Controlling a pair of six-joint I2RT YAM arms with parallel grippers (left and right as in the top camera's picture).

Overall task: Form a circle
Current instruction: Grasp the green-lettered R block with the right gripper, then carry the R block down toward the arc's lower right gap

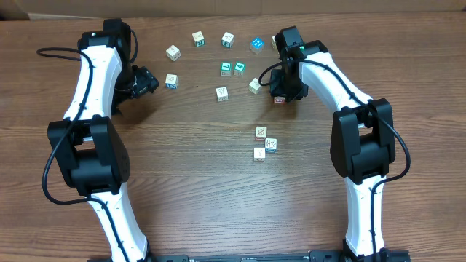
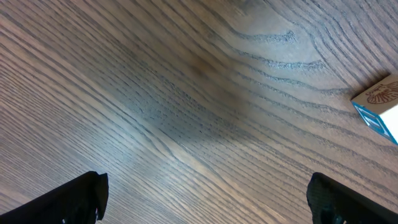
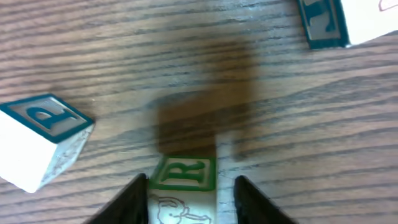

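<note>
Under the right claw [image 1: 280, 93], a whitish R cube [image 3: 185, 173] with a green-framed letter sits on the wood-grain counter [image 1: 189, 182]. The claw's dark fingers [image 3: 132, 200] stand close on either side of it; whether they pinch it cannot be told. Off the claw's one side lies an R cube [image 3: 43, 140] tilted on the grain, and beyond its other side the corner of another teal-lettered cube [image 3: 329, 22]. The circle [image 1: 266, 143] is unfinished: three cubes touching in a tight cluster, well apart from the right claw and nearer the robot's base. Across the counter, the left claw [image 2: 205, 190] hangs with its fingers spread wide over bare wood, a blue-edged cube [image 2: 379, 106] just off to its side. Loose cubes [image 1: 222, 93] are scattered between the two claws.
</note>
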